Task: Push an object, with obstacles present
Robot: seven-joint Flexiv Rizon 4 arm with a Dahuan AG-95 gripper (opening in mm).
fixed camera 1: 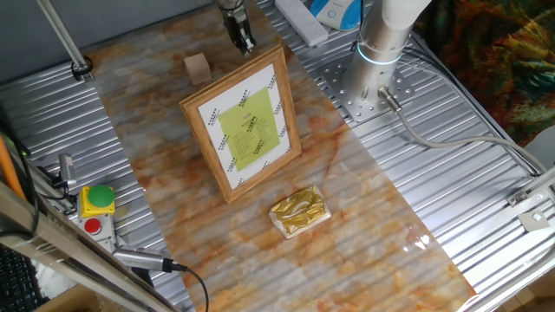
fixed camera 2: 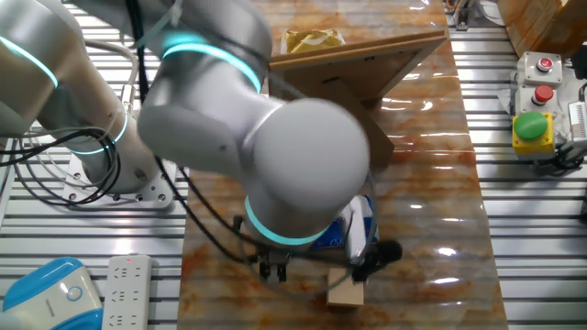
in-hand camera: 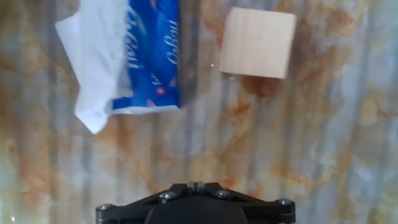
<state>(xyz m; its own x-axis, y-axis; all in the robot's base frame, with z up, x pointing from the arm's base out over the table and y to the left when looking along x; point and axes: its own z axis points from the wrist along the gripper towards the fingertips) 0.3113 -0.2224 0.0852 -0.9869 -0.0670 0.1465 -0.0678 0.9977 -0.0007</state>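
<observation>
Finding the wooden block [in-hand camera: 257,42] resting flat on the marbled tabletop [in-hand camera: 298,143], near the far end of that strip in one fixed view, well apart from the gold foil packet [fixed camera 1: 299,211] and on the far side of the picture frame [fixed camera 1: 247,126] from it. Seeing it, in the hand view, lying ahead of the gripper [in-hand camera: 194,186] and off to the right of its line, with bare tabletop between them and no touching. Placing it, in the first fixed view, to the left of the lowered fingers and a little nearer the camera, with the frame's upper corner close beside the fingers on the other side.

Reading the gripper's fingers as pressed together: showing only a thin seam between them at the bottom edge of the hand view, and pinching nothing.

Noting a nearly square top face on the block, so offering no clear long axis; sitting with its edges turned slightly clockwise against the edges of the hand view, and with the grain running roughly along the line leading away from the fingers.

Spotting also a blue tissue pack [in-hand camera: 152,56] lying just left of the block, apart from it, with white tissue spilling out on its left side.
</observation>
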